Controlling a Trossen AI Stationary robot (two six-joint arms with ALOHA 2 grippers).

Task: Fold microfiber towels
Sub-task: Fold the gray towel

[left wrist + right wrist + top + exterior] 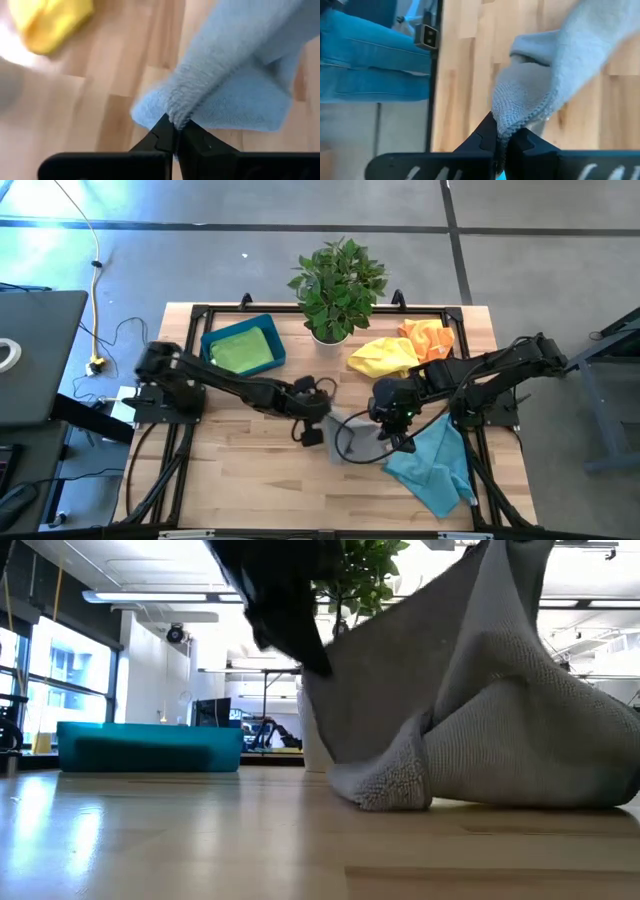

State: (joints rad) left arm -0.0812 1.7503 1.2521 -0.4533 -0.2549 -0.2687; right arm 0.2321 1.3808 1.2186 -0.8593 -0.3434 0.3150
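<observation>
A grey microfiber towel (352, 438) hangs between my two grippers at the table's middle, its lower fold (480, 775) resting on the wood. My left gripper (314, 423) is shut on its left end, my right gripper (393, 432) on its right end. A teal-blue towel (437, 467) lies crumpled to the near right. Yellow (383, 356) and orange (428, 336) towels lie at the far right. A lime green towel (240, 350) lies in the blue tray (268, 326). My left gripper (176, 135) pinches the grey towel's bunched edge (179, 114) between its two fingertips, slanting down from the table's left. The cloth rises off the table at that end and slopes down toward its resting fold. My right gripper (502, 142) pinches another bunched part of the towel's edge (512, 117) between its fingertips, slanting down from the table's right. That end is lifted, and the cloth sags from it to the table.
A potted plant (335, 280) stands at the far middle edge. The blue tray sits at the far left. Bare wood (250, 470) lies at the near left. Black frame rails (190, 360) run along the table's sides.
</observation>
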